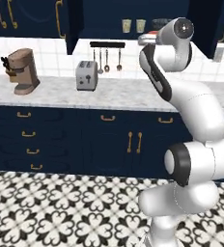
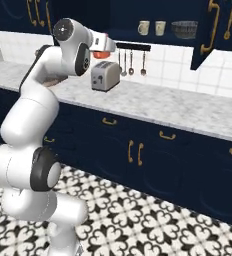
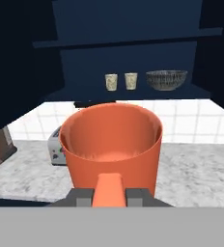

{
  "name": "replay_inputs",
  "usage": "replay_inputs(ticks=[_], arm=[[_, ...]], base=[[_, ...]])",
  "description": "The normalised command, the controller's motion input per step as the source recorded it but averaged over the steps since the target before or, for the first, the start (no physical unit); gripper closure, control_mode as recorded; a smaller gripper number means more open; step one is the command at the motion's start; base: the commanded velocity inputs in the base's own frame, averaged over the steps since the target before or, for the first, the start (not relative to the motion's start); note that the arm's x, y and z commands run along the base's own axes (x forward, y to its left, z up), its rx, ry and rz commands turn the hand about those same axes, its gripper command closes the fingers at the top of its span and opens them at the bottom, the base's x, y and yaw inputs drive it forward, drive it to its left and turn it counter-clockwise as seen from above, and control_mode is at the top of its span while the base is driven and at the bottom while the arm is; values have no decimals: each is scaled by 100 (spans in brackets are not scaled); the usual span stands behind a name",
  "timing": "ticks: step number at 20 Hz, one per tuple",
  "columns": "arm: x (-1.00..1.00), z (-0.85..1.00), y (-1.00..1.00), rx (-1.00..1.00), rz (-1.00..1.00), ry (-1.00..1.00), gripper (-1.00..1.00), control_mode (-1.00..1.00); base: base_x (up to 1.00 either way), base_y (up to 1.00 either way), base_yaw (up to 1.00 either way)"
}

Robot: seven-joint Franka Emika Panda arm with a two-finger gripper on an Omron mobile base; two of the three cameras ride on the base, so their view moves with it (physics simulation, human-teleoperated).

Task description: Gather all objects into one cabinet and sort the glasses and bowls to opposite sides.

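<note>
While the white arm reaches up toward the open navy cabinet (image 3: pixel 128 38), its gripper (image 3: pixel 109 190) holds the orange cup (image 3: pixel 111 144) upright, fingers clamped on the handle. On the cabinet's lower shelf, farther off, 2 cream tumblers (image 3: pixel 120 81) stand just beside each other, with the wide dark bowl (image 3: pixel 166 79) near them on the right. Below, a silver toaster (image 1: pixel 86 75) sits on the marble counter (image 2: pixel 188 112), left of the hanging spoons (image 1: pixel 106 61).
</note>
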Motion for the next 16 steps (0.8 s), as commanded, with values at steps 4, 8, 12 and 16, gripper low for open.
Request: replay_inputs(ticks=[4,8,12,16], arm=[[0,0,0,0,0,0,100,100],[0,0,0,0,0,0,100,100],[0,0,0,0,0,0,100,100],[0,0,0,0,0,0,100,100]], base=[[100,5,4],[100,17,10],[100,3,-4],[100,25,-25]])
